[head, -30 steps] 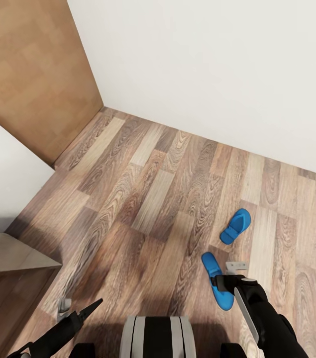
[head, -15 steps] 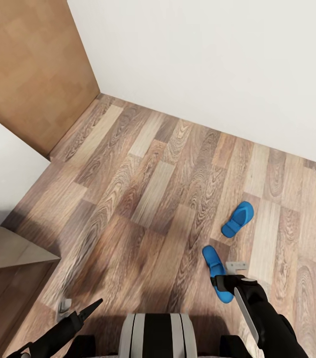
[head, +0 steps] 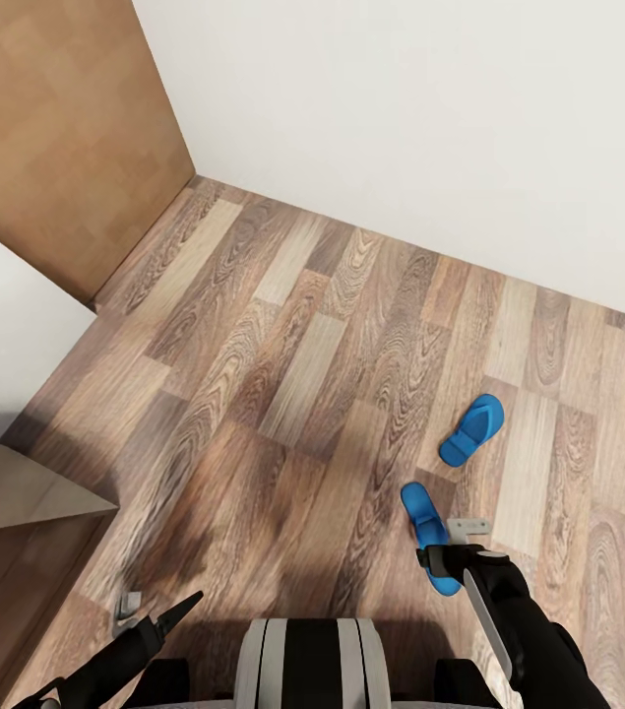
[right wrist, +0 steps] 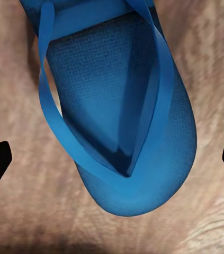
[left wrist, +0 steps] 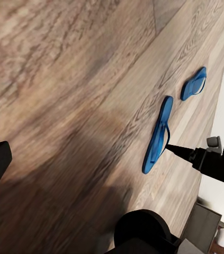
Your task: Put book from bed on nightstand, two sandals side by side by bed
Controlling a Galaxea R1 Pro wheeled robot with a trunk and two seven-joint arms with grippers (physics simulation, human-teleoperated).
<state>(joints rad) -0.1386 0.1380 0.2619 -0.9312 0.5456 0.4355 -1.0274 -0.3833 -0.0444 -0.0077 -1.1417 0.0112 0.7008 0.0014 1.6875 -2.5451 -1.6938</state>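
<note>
right wrist view: blue sandal (right wrist: 119, 106) flat on wood floor (right wrist: 11, 106), directly beneath right hand (right wrist: 112, 159), fingers spread apart; second sandal (head: 471, 429) out of view.

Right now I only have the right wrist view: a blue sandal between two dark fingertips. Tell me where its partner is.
Observer: The second sandal lies on the wood floor, farther from the robot than the near sandal, with bare floor between them.
Operator: Report how they line up.
Observer: Not side by side; they point in different directions.
Operator: Check the right gripper.
Observer: The right gripper is open, hanging over the near sandal's toe end.
Operator: Say where the left one is.
Observer: The left gripper hangs low by the base, holding nothing.
</note>
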